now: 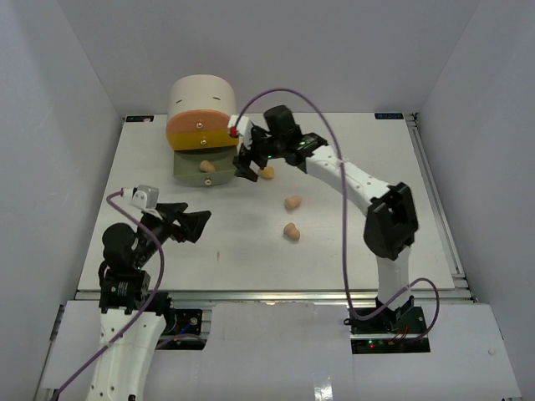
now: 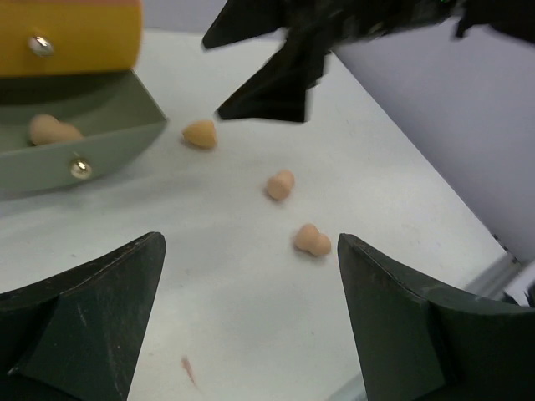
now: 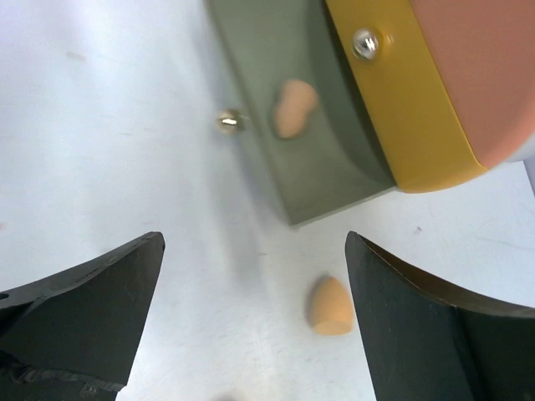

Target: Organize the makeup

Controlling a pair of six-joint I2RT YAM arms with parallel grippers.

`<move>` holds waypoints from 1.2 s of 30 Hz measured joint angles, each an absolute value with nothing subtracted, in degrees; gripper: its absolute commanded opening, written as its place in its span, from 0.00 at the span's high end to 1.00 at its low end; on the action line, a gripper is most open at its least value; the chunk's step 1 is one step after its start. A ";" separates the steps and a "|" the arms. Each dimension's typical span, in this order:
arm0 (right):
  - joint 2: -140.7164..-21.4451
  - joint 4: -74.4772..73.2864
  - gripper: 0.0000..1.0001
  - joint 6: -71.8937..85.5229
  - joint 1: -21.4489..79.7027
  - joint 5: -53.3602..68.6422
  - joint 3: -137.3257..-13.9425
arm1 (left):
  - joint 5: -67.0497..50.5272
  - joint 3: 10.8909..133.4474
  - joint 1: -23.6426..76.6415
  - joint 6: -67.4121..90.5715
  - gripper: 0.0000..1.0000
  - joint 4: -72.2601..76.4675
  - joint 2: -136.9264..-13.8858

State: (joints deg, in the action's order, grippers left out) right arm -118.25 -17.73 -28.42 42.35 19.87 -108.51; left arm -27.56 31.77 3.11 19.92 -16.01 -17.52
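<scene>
Since one sponge (image 1: pixel 207 166) lay in the open green drawer (image 1: pixel 185 171), likely the sponges' home | right gripper (image 1: pixel 248 167) hung wide open, empty, above the loose sponge (image 1: pixel 267 173) just right of it | two sponges (image 1: pixel 292 202) nearer | left gripper (image 1: pixel 196 224) spread, empty.

A: Drawer unit (image 1: pixel 201 96): body cream. Fronts from the top: orange front (image 1: pixel 196 125), yellow front (image 3: pixel 401 109), green drawer (image 3: pixel 318 159), a dull olive. Knobs (image 3: pixel 365 43) silver.
B: Noted. Sponges (image 1: pixel 292 202)?
A: All four tan, plain, no pattern.
B: Left end effector (image 2: pixel 249 242) matte black. Right end effector (image 3: pixel 255 238) the same. Arms (image 1: pixel 355 180) white with black joints. Cable (image 1: pixel 334 142) purple.
A: Tabletop (image 1: pixel 351 242) white, with one faint reddish streak (image 2: pixel 188 368).
</scene>
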 measured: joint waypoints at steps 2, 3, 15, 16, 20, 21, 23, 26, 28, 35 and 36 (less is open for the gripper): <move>-109.66 -20.06 0.04 -28.44 38.79 29.01 -101.30 | -30.98 31.73 3.12 21.47 0.11 -14.49 -22.98; -105.16 -20.83 0.05 -28.40 36.19 33.31 -97.46 | -32.31 31.53 3.15 22.53 0.12 -13.94 -25.58; -69.76 -19.06 0.07 -25.55 -2.22 68.02 -51.60 | -13.38 36.39 44.72 36.56 0.07 -4.76 -63.05; -69.79 -18.65 0.07 -24.81 -4.72 69.14 -50.83 | -11.47 38.45 47.27 37.60 0.07 -3.79 -67.87; -69.78 -16.58 0.08 -22.69 -11.18 72.56 -49.72 | -2.86 46.00 52.59 42.17 0.08 -3.18 -84.14; -69.78 -16.29 0.09 -22.44 -11.86 73.27 -49.66 | -0.66 48.02 53.39 43.34 0.09 -3.55 -87.81; -69.78 -16.10 0.09 -22.33 -12.93 74.44 -49.56 | 3.36 51.72 54.49 45.32 0.10 -4.76 -93.38; -69.76 -16.10 0.09 -22.37 -13.65 75.15 -49.13 | 9.17 57.36 55.46 47.96 0.16 -7.41 -99.58; -69.76 -16.20 0.09 -22.55 -13.83 75.25 -48.90 | 12.33 60.56 55.72 49.18 0.23 -8.86 -102.45; -69.73 -17.67 0.09 -24.87 -13.93 75.18 -48.90 | 19.89 69.31 55.74 51.83 0.64 -13.68 -108.98; -69.69 -17.97 0.09 -25.17 -14.02 75.20 -48.90 | 20.36 69.65 55.73 52.17 0.65 -13.96 -109.59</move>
